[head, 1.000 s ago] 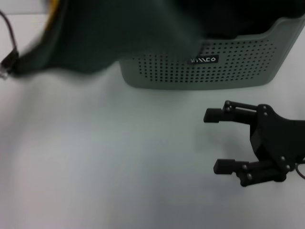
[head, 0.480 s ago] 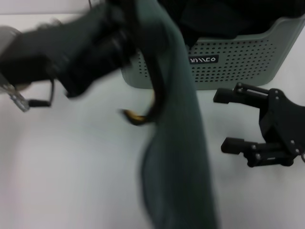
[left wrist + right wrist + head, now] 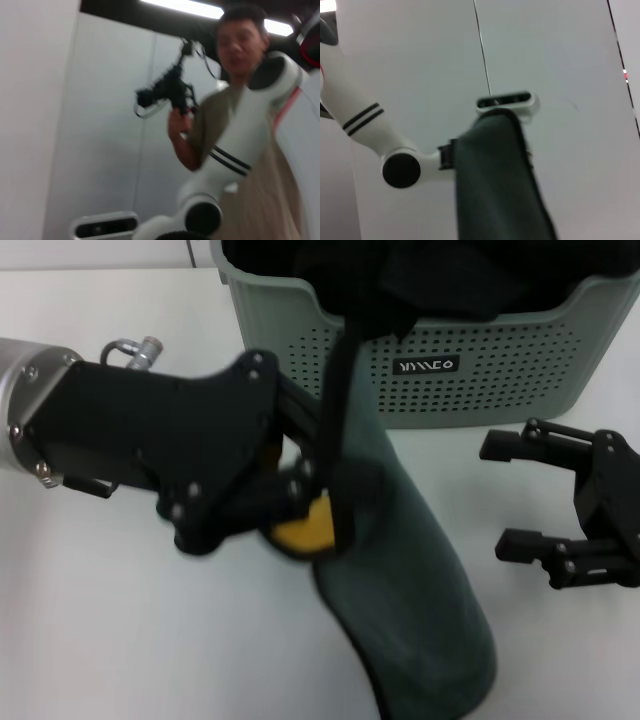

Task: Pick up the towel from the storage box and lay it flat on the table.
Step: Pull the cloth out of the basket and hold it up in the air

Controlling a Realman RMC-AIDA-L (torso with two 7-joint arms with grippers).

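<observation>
The head camera looks steeply down, close over the tabletop (image 3: pixel 120 640); both wrist cameras face upward and share the robot's white body (image 3: pixel 235 150).

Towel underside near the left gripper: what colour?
Yellow, against the dark grey-green towel; the head view shows it best.

The left gripper (image 3: pixel 315 495) is reaching in from the left, its jaws pinching shut on the towel (image 3: pixel 410 580). The right gripper (image 3: pixel 520 495) is hovering at the right with jaws spread apart, holding nothing.

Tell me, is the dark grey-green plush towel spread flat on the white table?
No. The towel hangs bunched from the left gripper, lower end trailing down.
</observation>
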